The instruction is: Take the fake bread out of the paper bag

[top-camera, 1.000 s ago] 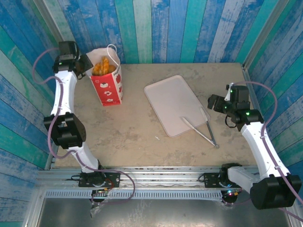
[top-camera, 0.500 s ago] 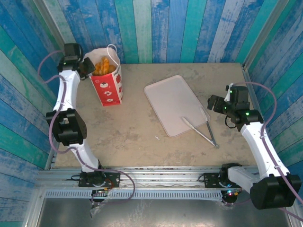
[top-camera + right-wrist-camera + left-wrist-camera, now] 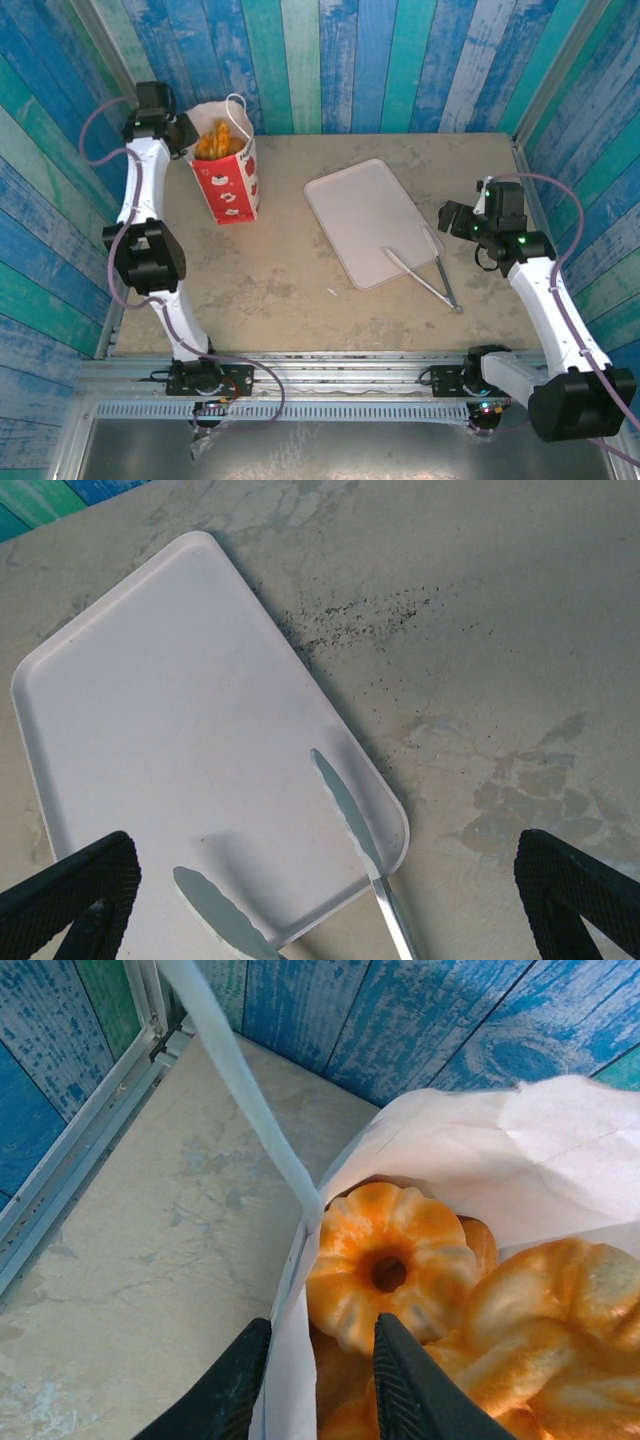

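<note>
The left hand (image 3: 322,1335) sits at the left rim of the paper bag (image 3: 232,185), which stands upright at the far left of the table (image 3: 280,270). Its jaws are narrow and straddle the bag's wall, one finger outside and one inside. A gap seems to show on the inner side, so it looks close to pinching the paper but not clamped.

All of the fake bread (image 3: 390,1260) is inside the bag, a ring-shaped piece on top among other golden pieces. The white handle (image 3: 240,1080) rises just beside it. The step in hand looks like securing the bag's rim; none of the bread is out yet.

To the right lie a pale tray (image 3: 365,215) and tongs (image 3: 345,805) resting across its near corner. The right hand (image 3: 453,220) hovers just beyond them, jaws wide and empty.

Next, the left hand needs a firm pinch on the paper. The other hand can then reach into the mouth.
</note>
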You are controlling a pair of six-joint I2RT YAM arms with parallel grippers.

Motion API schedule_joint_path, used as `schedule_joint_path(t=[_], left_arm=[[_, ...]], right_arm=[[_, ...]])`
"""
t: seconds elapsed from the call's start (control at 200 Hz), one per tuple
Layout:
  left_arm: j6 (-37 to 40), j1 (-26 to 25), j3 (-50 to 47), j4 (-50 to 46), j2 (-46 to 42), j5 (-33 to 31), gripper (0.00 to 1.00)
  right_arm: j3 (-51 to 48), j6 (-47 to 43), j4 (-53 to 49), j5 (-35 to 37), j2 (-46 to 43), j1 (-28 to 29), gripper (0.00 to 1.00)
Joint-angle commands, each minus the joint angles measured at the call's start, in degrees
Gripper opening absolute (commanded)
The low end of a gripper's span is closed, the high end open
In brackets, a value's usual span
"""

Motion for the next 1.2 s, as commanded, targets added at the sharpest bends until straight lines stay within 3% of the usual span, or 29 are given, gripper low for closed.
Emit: schedule_joint_path(t=[0.0,0.255,0.711,1.192], left_arm=[[0.95,-0.03,1.51,-2.39,3.59,-0.37,0.31],[1.20,-0.64,-0.65,-2.21,1.98,-1.01,0.39],[0.61,-0.91,-3.08,-0.98,-1.49,-0.73,0.20],[1.23,-0.93,5.05,-5.34,1.05,-2.08,0.02]], right_arm=[[-0.57,-0.26,0.03,-0.02,0.09,0.34,1.00],[-0.61,-0.16,0.12,0.06,0.53,0.34,1.00],[-0.31,0.01,0.33,-0.19,0.79,0.37,1.00],[-0.21,0.08,0.03,-0.20,0.10,0.34,1.00]])
